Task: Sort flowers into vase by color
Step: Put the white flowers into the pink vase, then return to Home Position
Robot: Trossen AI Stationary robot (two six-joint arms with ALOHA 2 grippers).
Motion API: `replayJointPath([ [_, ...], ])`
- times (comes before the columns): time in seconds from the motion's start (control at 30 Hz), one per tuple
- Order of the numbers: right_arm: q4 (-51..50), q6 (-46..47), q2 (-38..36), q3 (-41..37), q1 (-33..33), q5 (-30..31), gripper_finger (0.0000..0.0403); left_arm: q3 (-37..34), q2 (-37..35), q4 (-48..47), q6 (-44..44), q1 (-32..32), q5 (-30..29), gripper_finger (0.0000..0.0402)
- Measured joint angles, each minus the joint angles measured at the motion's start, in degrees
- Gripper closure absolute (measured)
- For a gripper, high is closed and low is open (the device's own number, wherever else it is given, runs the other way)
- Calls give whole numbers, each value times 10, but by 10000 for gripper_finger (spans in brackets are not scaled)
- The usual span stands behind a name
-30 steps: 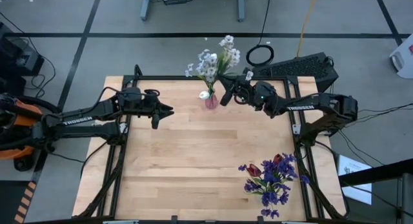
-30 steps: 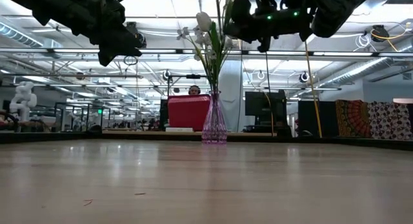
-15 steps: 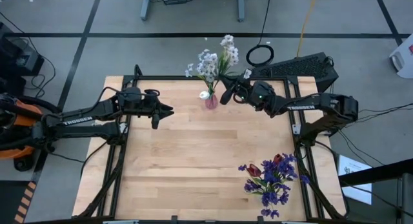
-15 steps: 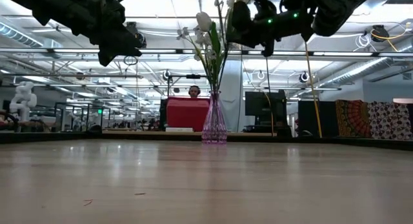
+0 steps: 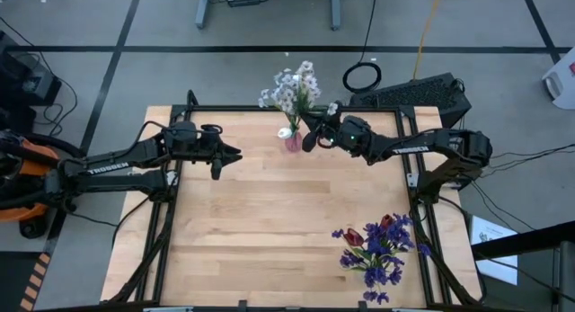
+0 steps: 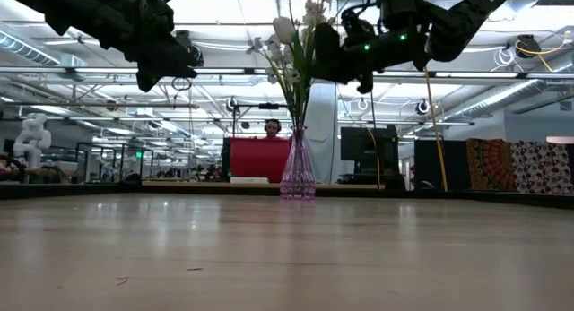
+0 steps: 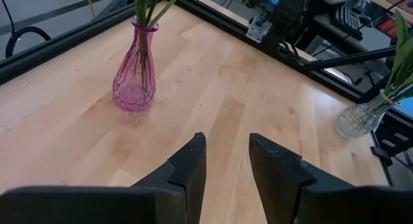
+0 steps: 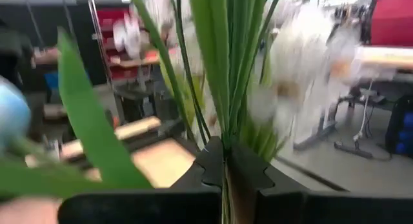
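Right arm brings a white stem over the pink vase.

Table (image 5: pixel 269 222); vase (image 5: pixel 294 139) just beside the right gripper (image 5: pixel 311 137), which pinches an upright white flower (image 5: pixel 305 78). Left gripper (image 5: pixel 229 156), fingers spread, waits farther off; purple and red flowers (image 5: pixel 377 249) lie near the right edge.

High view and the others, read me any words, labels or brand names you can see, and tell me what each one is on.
"TROSSEN", white letters on the left arm, high view.
"TROSSEN", white letters on the right arm, high view, small but legible.
A white letter or two on the arm at the low view's top right edge, cut off, unreadable.
Nothing readable in either wrist view.
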Motion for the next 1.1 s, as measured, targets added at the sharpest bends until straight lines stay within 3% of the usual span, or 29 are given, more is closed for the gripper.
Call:
replayJointPath([
  [0.73,3,38,117,0,0,-14,398,0,0,-6,-13,0,2,278],
  [0.93,1,53,129,0,0,-29,362,0,0,-16,-11,0,2,278],
  [1.1,-33,50,89,-1,0,-32,316,0,0,-16,-10,0,2,278],
])
